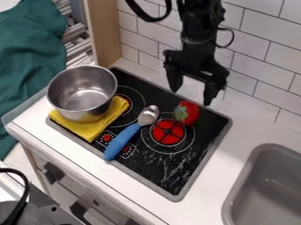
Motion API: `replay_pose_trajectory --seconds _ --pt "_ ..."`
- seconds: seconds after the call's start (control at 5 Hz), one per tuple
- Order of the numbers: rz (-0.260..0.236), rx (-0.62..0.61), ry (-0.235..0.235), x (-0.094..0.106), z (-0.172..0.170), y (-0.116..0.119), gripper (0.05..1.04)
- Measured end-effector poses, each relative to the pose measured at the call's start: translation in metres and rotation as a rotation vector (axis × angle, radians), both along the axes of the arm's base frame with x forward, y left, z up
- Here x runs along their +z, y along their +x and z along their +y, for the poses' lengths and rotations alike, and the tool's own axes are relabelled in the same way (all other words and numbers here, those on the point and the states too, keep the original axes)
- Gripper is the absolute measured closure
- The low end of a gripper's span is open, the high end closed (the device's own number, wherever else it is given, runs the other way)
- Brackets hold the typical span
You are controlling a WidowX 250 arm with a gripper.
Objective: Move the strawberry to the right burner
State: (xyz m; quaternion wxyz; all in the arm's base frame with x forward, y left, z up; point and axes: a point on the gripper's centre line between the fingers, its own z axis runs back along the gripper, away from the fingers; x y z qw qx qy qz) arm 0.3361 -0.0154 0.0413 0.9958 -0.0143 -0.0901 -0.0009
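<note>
1. Stove top (151, 173): work over its back edge; come down from above, probably a short shift.
2. Gripper (191, 96): released, fingers spread, nothing between. Line up over the fruit, lower, then close gently round the body.
3. Spoon (130, 133): lies just left of target; keep fingers off its bowl, could get knocked.
4. Right burner (168, 132): red centre inside white rings. Set down mid-disc, low release, or it may roll.
5. Strawberry (187, 113): at the burner's back edge, near the red disc, off centre. Plump, bright red, lying tilted. Likely light; rounded sides may slip.
6. Leafy cap (181, 114): green, facing front-left. Grip behind it, on the red.
</note>
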Motion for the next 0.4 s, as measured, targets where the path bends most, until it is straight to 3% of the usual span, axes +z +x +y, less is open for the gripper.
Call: replay_pose_trajectory --seconds 0.2,0.4 --pt "-0.009 0.007 -0.016 0.0079 0.0026 -0.0066 0.083" --pt "0.02 0.017 -0.012 0.0081 0.0067 -0.0126 0.083"
